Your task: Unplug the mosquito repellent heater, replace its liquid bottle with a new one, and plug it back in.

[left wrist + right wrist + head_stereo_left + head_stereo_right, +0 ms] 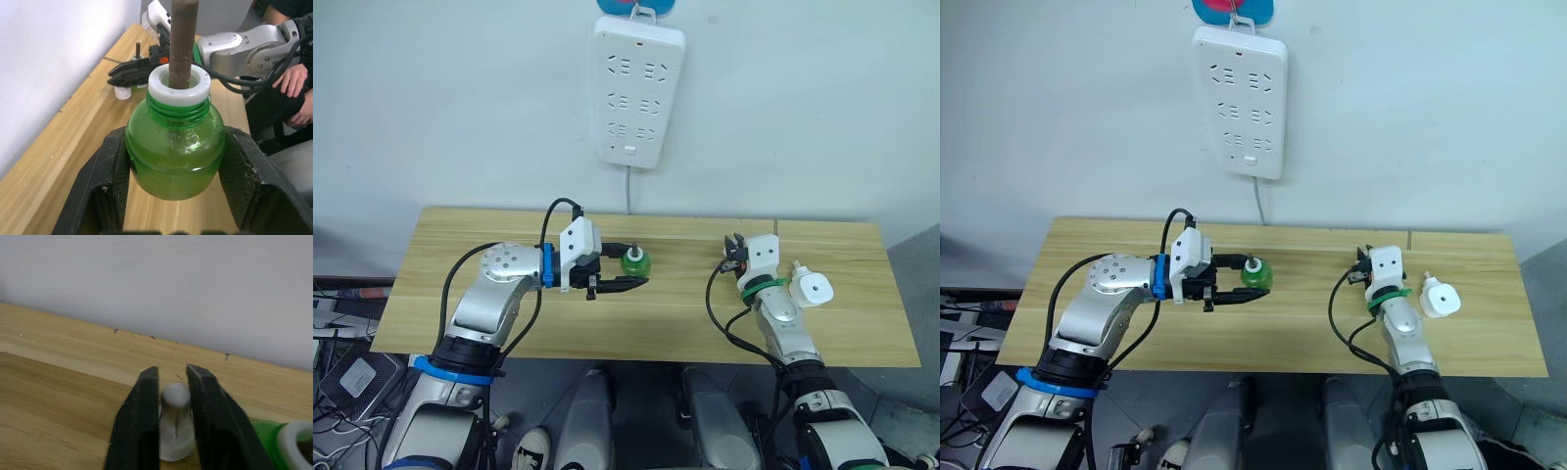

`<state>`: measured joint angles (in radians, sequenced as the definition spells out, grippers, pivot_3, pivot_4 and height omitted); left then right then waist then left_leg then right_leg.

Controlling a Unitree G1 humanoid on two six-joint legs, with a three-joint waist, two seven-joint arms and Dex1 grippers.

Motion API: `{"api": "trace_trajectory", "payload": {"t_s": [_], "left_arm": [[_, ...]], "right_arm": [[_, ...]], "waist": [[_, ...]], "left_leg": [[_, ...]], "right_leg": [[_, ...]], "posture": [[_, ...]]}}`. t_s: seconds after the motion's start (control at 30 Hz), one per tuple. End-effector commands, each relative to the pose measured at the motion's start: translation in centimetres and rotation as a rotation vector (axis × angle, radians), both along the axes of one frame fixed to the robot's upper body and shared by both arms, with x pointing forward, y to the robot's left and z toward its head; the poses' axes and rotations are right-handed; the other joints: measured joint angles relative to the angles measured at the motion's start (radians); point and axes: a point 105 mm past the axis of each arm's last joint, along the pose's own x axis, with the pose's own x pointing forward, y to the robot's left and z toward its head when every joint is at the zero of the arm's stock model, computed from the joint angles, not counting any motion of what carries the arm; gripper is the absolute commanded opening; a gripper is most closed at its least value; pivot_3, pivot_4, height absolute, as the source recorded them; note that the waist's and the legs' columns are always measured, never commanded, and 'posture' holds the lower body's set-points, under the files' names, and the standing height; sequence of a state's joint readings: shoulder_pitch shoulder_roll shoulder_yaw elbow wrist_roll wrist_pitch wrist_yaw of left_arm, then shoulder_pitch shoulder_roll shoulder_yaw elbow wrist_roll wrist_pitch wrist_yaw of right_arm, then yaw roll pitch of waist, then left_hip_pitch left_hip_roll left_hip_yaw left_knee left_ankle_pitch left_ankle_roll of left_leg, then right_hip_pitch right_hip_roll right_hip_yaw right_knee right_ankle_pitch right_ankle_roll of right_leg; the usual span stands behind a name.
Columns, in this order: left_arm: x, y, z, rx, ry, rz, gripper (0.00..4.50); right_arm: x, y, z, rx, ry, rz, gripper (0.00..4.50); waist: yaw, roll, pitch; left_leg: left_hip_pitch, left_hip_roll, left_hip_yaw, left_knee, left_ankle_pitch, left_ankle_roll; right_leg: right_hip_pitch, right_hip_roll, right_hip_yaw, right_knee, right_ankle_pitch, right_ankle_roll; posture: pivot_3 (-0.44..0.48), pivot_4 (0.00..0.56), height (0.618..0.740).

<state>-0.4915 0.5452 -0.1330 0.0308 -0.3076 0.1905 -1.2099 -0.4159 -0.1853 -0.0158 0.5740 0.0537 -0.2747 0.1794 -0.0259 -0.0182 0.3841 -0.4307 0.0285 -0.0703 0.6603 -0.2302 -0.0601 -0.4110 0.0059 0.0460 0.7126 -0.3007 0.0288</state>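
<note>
A white wall backs your wooden table (pixel 460 294), and a white power strip (pixel 639 88) hangs on that wall above the table's middle, its cord dropping down behind the far edge.

Your left gripper (pixel 628 271) reaches in from the left over the middle of the table. Its fingers (pixel 105 186) sit on either side of a green bottle (pixel 175 147), pressed to the bottle's sides. The bottle holds green liquid, has a white collar, and a brown wick (pixel 182 44) stands up from its neck.

Your right gripper (pixel 172 382) is over the right part of the table, near the far edge. Its fingers (pixel 139 421) are opening on either side of a small white cap (pixel 174 423), which stands on the wood.

The heater (pixel 812 289) lies on the table just to the right of your right wrist, well apart from the strip and not plugged in. A person's hands (pixel 293 83) show beyond the table's end in the left wrist view.
</note>
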Motion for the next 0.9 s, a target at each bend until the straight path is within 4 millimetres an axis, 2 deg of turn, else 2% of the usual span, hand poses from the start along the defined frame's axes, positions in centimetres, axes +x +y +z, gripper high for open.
{"api": "trace_trajectory", "payload": {"t_s": [0.03,0.17,0.23,0.27,0.33,0.37,0.43,0.47,0.53,0.6,0.67,0.9], "left_arm": [[-0.3,-0.4,0.7,-0.011,-0.029,-0.029,2.23],[-0.2,-0.6,0.6,-0.017,-0.034,-0.029,2.23],[0.1,-0.7,0.6,-0.026,-0.043,-0.021,2.23],[0.2,-0.7,0.6,-0.028,-0.047,-0.021,2.23],[0.4,-0.8,0.5,-0.033,-0.051,-0.022,2.23],[0.5,-0.9,0.5,-0.040,-0.056,-0.025,2.23],[0.9,-1.3,0.7,-0.056,-0.072,-0.034,2.23],[1.0,-1.4,0.7,-0.062,-0.080,-0.039,2.23],[1.1,-1.9,0.8,-0.069,-0.091,-0.055,2.23],[1.3,-2.3,0.9,-0.074,-0.101,-0.064,2.23],[1.3,-2.7,1.0,-0.078,-0.104,-0.081,2.23],[0.3,-3.9,1.3,-0.093,-0.107,-0.149,2.23]], "right_arm": [[-0.4,0.0,1.4,-0.011,-0.076,0.020,2.28],[-1.1,0.1,4.5,-0.028,-0.179,0.060,3.71],[-2.1,1.2,6.8,-0.005,-0.209,0.159,4.43],[-2.7,1.9,7.5,0.008,-0.205,0.217,4.48],[-4.0,3.3,8.7,0.024,-0.173,0.337,4.48],[-5.4,4.4,9.6,0.035,-0.141,0.458,4.48],[-9.2,6.1,10.7,0.023,-0.045,0.710,4.04],[-10.5,6.5,10.8,0.010,-0.001,0.784,3.86],[-12.2,6.7,10.7,-0.040,0.066,0.853,3.23],[-13.4,7.1,10.8,-0.064,0.107,0.911,3.23],[-13.8,7.4,10.8,-0.061,0.126,0.934,3.23],[-12.6,9.2,11.7,-0.034,0.091,0.914,3.23]], "waist": [[0.000,0.000,0.001],[0.000,0.001,0.002],[0.001,0.001,0.002],[0.001,0.001,0.002],[0.000,0.001,0.002],[0.000,0.002,0.001],[0.002,0.003,0.000],[0.003,0.003,-0.002],[0.004,0.002,-0.006],[0.004,-0.002,-0.015],[0.002,-0.003,-0.023],[-0.004,-0.004,-0.047]], "left_leg": [[0.000,0.000,0.000,0.000,0.000,0.000],[0.000,0.000,0.000,0.000,0.000,0.000],[0.000,0.000,0.000,0.000,0.000,0.000],[-0.001,0.000,0.000,0.000,0.000,0.000],[-0.001,0.000,-0.001,0.000,0.000,-0.001],[-0.001,0.000,-0.001,0.000,0.000,-0.001],[-0.002,0.000,-0.003,0.000,0.000,-0.001],[-0.003,-0.001,-0.003,0.000,0.001,-0.001],[-0.003,-0.001,-0.004,0.000,0.001,-0.002],[-0.003,-0.002,-0.004,0.000,0.001,-0.003],[-0.004,-0.002,-0.004,0.000,0.002,-0.003],[-0.004,-0.002,-0.004,0.000,0.003,-0.006]], "right_leg": [[0.000,0.000,0.000,0.000,0.000,0.000],[0.000,0.000,0.000,0.000,0.000,0.000],[0.000,0.000,0.000,0.000,0.000,0.000],[-0.001,0.000,0.000,0.000,0.000,0.000],[0.000,0.000,-0.001,-0.001,0.000,0.000],[0.000,0.000,-0.001,-0.001,0.000,0.000],[0.000,-0.001,-0.002,-0.001,0.000,0.000],[0.000,-0.005,-0.003,-0.002,0.000,0.000],[0.001,-0.006,-0.005,-0.004,0.000,0.000],[0.001,-0.007,-0.006,-0.005,0.000,0.000],[0.001,-0.007,-0.006,-0.006,0.000,0.000],[0.001,-0.007,-0.006,-0.006,0.000,0.000]], "posture": [[0.106,0.418,0.740],[0.095,0.395,0.740],[0.091,0.382,0.740],[0.088,0.377,0.740],[0.070,0.347,0.740],[0.064,0.338,0.740],[0.047,0.301,0.740],[0.047,0.301,0.740],[0.042,0.274,0.740],[0.041,0.262,0.740],[0.038,0.249,0.740],[0.036,0.226,0.740]]}}
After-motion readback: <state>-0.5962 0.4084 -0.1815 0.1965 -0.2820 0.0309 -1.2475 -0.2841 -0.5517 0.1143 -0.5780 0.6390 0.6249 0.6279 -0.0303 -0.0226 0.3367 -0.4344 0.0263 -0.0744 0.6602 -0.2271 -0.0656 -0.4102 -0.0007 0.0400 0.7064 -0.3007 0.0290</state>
